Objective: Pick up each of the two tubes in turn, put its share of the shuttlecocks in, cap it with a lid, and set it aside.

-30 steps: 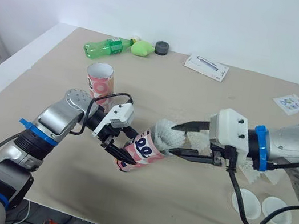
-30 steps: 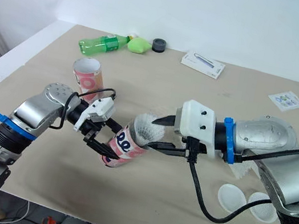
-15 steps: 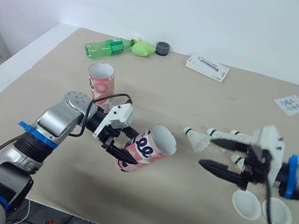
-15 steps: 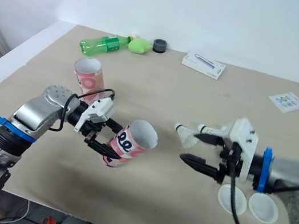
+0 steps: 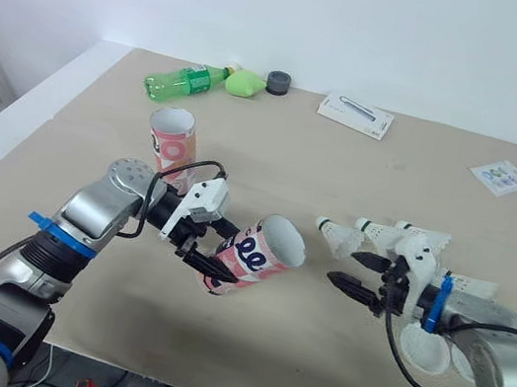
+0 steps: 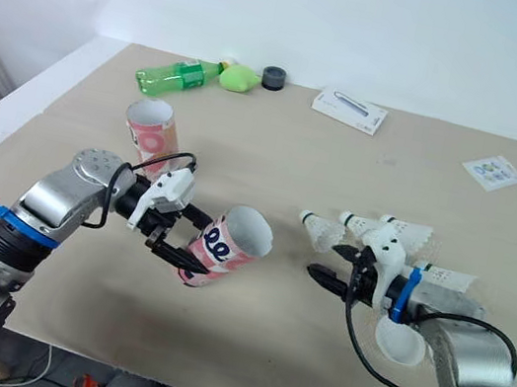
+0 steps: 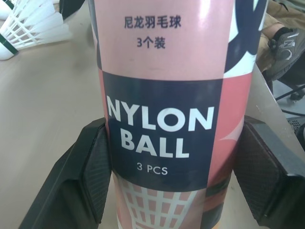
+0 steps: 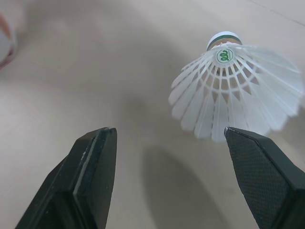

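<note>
The left hand [image 5: 220, 255] is gripping the tilted pink tube [image 5: 263, 252], mouth open. The right hand [image 5: 346, 267] is hovering released, just beside a white shuttlecock [image 5: 336, 235].

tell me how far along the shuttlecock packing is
Done: no tube capped or set aside. In hand: the left pincer grips one open tube, tilted; the right pincer is open beside loose shuttlecocks. Left: filling, the lids, and the second tube, upright and uncapped.
</note>
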`<state>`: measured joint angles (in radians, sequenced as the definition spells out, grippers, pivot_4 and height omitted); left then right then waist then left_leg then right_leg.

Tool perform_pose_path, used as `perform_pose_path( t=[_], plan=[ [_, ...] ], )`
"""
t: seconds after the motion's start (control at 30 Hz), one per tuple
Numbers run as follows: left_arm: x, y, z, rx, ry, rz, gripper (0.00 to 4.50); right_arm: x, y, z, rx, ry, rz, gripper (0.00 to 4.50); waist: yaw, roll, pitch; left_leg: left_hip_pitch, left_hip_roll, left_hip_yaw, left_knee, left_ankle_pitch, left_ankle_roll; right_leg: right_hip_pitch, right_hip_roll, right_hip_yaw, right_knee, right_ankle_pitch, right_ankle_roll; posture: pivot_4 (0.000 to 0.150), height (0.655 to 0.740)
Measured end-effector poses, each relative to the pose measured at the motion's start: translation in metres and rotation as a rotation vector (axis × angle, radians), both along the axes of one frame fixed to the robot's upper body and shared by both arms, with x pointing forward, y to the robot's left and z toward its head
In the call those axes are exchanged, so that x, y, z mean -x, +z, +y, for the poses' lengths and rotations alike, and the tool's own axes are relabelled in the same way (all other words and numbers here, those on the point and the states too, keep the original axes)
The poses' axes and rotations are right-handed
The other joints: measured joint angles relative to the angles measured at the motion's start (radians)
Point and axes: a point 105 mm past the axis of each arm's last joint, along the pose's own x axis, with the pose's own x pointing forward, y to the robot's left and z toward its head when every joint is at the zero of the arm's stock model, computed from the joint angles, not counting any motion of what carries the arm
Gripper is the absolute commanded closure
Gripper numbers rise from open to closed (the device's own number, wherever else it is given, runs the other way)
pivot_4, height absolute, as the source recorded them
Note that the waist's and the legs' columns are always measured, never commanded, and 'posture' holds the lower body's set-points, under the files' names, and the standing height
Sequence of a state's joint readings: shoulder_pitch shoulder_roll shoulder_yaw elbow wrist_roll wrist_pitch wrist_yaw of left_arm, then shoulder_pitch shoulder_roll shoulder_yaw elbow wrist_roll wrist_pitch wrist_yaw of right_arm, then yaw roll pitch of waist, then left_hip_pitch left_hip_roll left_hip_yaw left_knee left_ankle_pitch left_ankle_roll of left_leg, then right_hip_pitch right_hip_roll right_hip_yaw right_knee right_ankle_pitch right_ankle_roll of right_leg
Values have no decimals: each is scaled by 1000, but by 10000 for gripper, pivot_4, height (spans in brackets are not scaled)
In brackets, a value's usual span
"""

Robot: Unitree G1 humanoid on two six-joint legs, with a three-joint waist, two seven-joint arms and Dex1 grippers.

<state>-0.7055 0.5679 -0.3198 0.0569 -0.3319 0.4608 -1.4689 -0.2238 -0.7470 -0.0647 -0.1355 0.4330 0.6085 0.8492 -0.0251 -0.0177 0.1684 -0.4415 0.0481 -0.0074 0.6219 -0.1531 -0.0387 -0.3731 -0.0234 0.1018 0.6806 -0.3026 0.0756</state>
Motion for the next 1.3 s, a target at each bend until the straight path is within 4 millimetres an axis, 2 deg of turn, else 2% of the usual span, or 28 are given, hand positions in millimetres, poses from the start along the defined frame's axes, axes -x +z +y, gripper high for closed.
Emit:
perform_pose_path(
  t=[0.13, 0.27, 0.47, 0.53, 0.57, 0.6, 0.7, 1.0, 1.03, 1.07, 1.1, 1.13, 1.17, 1.23, 1.3],
  plan=[
    [1, 0, 1, 1, 6, -2, 12716, -11, 9, 11, -5, 37, -33, 6274, 1, 0, 0, 0, 0, 0, 0, 0, 0, 0, 0, 0, 0, 0, 0, 1500, 7203],
    [1, 0, 2, -1, 11, -5, 12716, -16, 5, 18, -9, 53, -21, 6274, 0, 0, 0, 0, 0, 0, 0, 0, 0, 0, 0, 0, 0, 0, 0, 1500, 7203],
    [2, -1, 2, 4, 18, -9, 12716, -25, 6, 22, -18, 52, -27, 22088, 0, 0, 0, 0, 0, 0, 0, 0, 0, 0, 0, 0, 0, 0, 0, 1500, 7203],
    [2, -1, 2, 4, 20, -10, 12716, -25, 5, 25, -24, 65, -30, 28860, 0, 0, 0, 0, 0, 0, -1, 0, 0, 0, 0, 0, 0, 0, 0, 1500, 7203],
    [3, 0, 2, 2, 23, -8, 12716, -24, 5, 27, -29, 77, -29, 34547, 0, 0, 0, 0, 0, 0, -1, 0, 0, 0, 0, 0, 0, 0, 0, 1500, 7203],
    [3, 0, 2, 2, 24, -9, 12716, -24, 5, 27, -30, 80, -28, 35623, 0, 0, 0, 0, 0, 0, -1, 0, 0, 0, 0, 0, 0, 0, 0, 1500, 7203],
    [3, 0, 2, 1, 25, -9, 12716, -21, 4, 29, -39, 100, -20, 43604, -1, 0, 0, 0, 0, 0, -1, 0, 0, 0, 0, 0, 0, 0, 0, 1500, 7203],
    [4, 0, 1, 1, 24, -10, 12716, -14, 11, 35, -55, 135, -48, 43604, 0, 0, 0, 0, 0, 0, -1, 0, 0, 0, 0, 0, 0, 0, 0, 1500, 7203],
    [4, 0, 1, 2, 23, -10, 12716, -14, 17, 33, -59, 131, -70, 43604, 0, 0, 0, 0, 0, 0, -1, 0, 0, 0, 0, 0, 0, 0, 0, 1500, 7203],
    [4, 0, 0, 3, 21, -10, 12716, -14, 31, 28, -66, 127, -114, 43604, 1, 0, 0, -1, 0, 0, -1, 0, 0, 0, 0, 0, 0, 0, 0, 1500, 7203],
    [4, 0, 0, 3, 21, -10, 12716, -14, 34, 27, -67, 127, -121, 43604, 1, 0, 0, -1, 0, 0, -1, 0, 0, 0, 0, 0, 0, -1, 0, 1500, 7203],
    [4, 0, 0, 3, 20, -10, 12716, -14, 47, 23, -68, 124, -162, 43604, 1, 0, 0, -1, 0, 0, -1, 0, 0, 0, 0, 0, 0, 0, 0, 1500, 7203],
    [4, 0, -1, 5, 17, -10, 12716, -8, 67, 18, -60, 147, -212, 43604, 2, 2, 2, -1, -1, 0, -1, 0, 0, -1, -1, 0, 0, 0, 0, 1500, 7203],
    [4, 0, -1, 5, 17, -10, 12716, -3, 79, 16, -45, 167, -244, 43604, 4, 3, 2, -1, -1, 0, -1, 0, 0, -1, -1, 0, 0, -1, 1, 1500, 7203],
    [4, 0, -1, 6, 16, -9, 12716, 16, 110, 10, 10, 235, -321, 43604, 5, 4, 3, -2, -1, -1, -1, -1, -1, -1, -1, -1, -1, -1, 1, 1500, 7203]
  ],
)
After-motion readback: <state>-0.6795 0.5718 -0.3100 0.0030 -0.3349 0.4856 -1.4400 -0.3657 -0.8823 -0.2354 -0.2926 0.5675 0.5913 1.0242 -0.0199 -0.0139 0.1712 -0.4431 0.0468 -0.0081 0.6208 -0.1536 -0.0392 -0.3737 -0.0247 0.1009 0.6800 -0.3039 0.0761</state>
